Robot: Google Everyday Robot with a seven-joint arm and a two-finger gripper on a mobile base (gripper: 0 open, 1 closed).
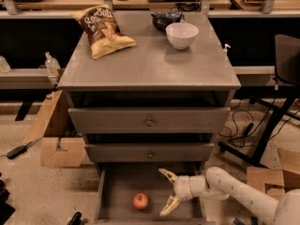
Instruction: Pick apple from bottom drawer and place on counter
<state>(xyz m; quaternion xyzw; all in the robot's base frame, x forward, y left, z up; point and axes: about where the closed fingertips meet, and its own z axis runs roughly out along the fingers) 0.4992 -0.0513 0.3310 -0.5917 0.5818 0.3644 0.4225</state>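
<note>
The apple [140,201], small and red-orange, lies on the floor of the open bottom drawer [117,182], left of centre near its front. My gripper [166,192] is open, its two pale fingers spread wide, over the drawer just right of the apple and apart from it. It holds nothing. The white arm comes in from the lower right. The counter [150,62] is the flat grey cabinet top above the two closed upper drawers.
On the counter stand a chip bag [103,29], a white bowl [182,34] and a dark packet [164,18] behind it. Cardboard boxes [58,135] sit left of the cabinet, a chair base [267,135] and a box at the right.
</note>
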